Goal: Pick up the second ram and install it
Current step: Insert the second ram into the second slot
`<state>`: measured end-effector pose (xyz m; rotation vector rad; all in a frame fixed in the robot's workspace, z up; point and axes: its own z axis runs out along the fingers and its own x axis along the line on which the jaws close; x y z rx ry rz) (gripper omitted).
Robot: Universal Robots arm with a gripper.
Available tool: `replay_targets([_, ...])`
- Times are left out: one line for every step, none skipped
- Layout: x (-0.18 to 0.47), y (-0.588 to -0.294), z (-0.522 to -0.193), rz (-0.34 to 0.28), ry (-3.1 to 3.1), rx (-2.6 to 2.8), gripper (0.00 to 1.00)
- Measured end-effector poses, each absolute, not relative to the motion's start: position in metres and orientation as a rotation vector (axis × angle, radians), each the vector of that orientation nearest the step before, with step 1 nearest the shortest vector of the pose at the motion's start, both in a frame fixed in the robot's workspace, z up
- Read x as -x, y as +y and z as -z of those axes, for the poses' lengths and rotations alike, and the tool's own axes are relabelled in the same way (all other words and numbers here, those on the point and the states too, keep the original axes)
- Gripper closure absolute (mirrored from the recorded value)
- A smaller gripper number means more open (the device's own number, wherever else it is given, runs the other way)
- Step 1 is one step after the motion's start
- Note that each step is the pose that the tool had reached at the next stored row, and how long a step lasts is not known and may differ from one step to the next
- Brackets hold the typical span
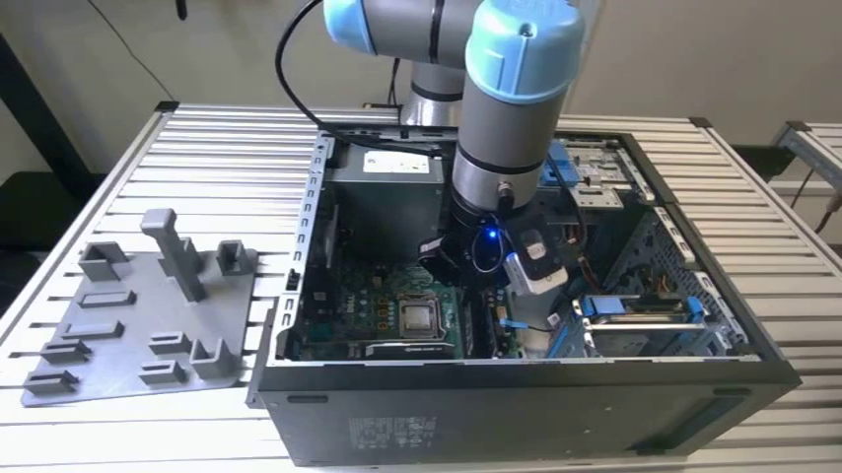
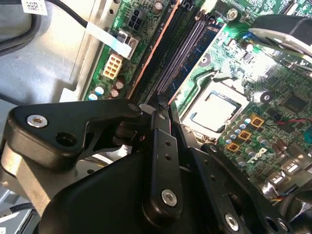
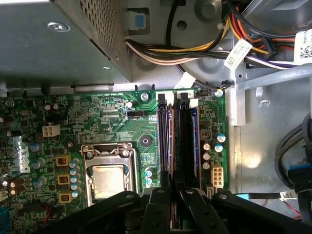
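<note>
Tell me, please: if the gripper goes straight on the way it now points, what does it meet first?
Most likely the memory slots on the motherboard. In both wrist views the gripper points down at these slots inside the computer case, beside the processor socket. Depth is unclear, so how near it is cannot be told.

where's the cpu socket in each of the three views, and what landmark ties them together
Exterior view: cpu socket on the motherboard inside the open case, just at the exterior view's left of the gripper.
First wrist view: cpu socket beside the memory slots.
Second wrist view: cpu socket beside the memory slots.
Shared landmark: the memory slots.
</note>
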<state>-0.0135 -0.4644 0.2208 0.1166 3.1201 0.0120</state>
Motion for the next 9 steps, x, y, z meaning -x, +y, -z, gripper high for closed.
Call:
replay_targets([0.0135,-0.4644,-0.2208,-0.012,3.120,-0.117,0.86])
replay_targets([0.0135,-0.4644,-0.2208,-0.012,3.120,-0.117,0.86])
replay_targets([0.0135,-0.4644,-0.2208,-0.011,3.120,-0.117,0.86])
replay_targets([0.0135,-0.4644,-0.2208,-0.011,3.120,-0.117,0.86])
replay_targets([0.0136,-0.4643,-0.2222,-0.008,3.120,-0.117,0.86])
replay_targets([0.0136,-0.4645,-0.2252,-0.005,3.120,-0.116,0.86])
replay_targets([0.0135,-0.4644,-0.2282,-0.002,3.120,-0.114,0.86])
replay_targets([0.0135,-0.4644,-0.2296,0.001,3.120,-0.113,0.86])
replay_targets([0.0135,-0.4643,-0.2301,0.003,3.119,-0.110,0.86])
